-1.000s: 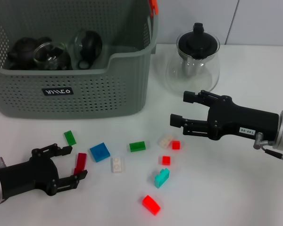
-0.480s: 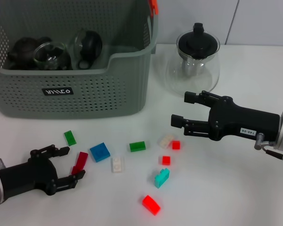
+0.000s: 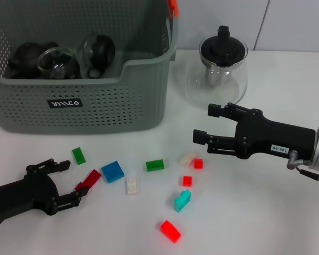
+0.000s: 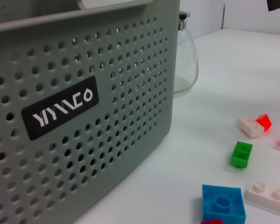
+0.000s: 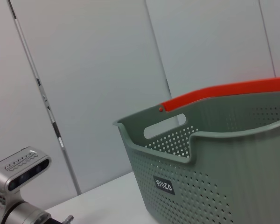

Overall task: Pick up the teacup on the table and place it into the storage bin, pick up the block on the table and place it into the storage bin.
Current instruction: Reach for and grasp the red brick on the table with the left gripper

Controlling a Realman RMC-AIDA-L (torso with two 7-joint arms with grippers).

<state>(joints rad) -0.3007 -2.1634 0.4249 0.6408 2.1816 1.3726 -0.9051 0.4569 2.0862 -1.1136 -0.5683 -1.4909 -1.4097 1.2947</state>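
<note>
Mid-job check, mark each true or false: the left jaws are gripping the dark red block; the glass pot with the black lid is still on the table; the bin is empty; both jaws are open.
1. The left gripper grips the dark red block: false. The block lies on the table beside the open jaws.
2. The glass pot stands on the table: true.
3. The storage bin is empty: false. It holds dark and glass teaware.
4. Both the left gripper and the right gripper are open: true.
</note>
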